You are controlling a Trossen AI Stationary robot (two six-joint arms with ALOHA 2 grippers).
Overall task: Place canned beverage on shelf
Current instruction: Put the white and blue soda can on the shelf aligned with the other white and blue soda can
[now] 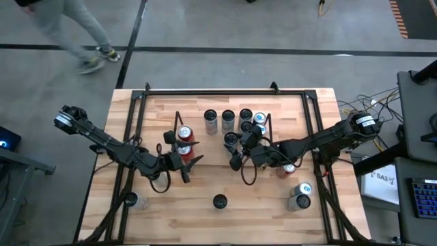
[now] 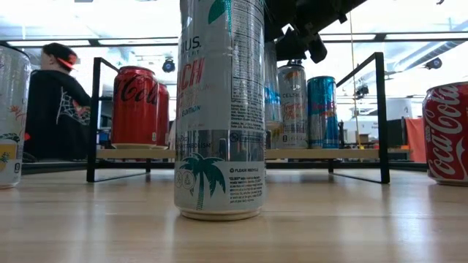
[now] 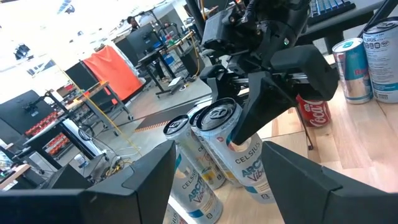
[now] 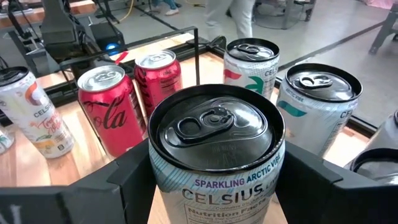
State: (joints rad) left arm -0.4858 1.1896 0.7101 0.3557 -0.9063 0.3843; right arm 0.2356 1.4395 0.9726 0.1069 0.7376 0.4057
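The right hand (image 1: 237, 152) sits just right of centre in the overhead picture, its two dark fingers (image 4: 134, 171) clamped on either side of a white Celsius can (image 4: 216, 163), which stands upright between them with its pull-tab top facing the wrist camera. In the left wrist picture the same can (image 3: 239, 149) shows centre frame, gripped from the side at the near edge of the shelf (image 1: 179, 121), beside other Celsius cans (image 3: 189, 168) already standing there.

The left hand (image 1: 186, 164) hangs left of centre in the overhead picture, fingers apart and holding nothing, just below two red cola cans (image 1: 184, 134) on the shelf's left end.

Farther out, more cans (image 1: 228, 119) crowd the shelf's right half in the upper middle. On the wooden surface (image 1: 259, 212), one tall can (image 1: 219, 201) stands alone at bottom centre, another (image 1: 131, 200) at lower left, and two (image 1: 300, 195) at lower right. A red can (image 1: 287, 169) lies by the right arm.

At upper left, a person's legs (image 1: 65, 31) cross the floor.
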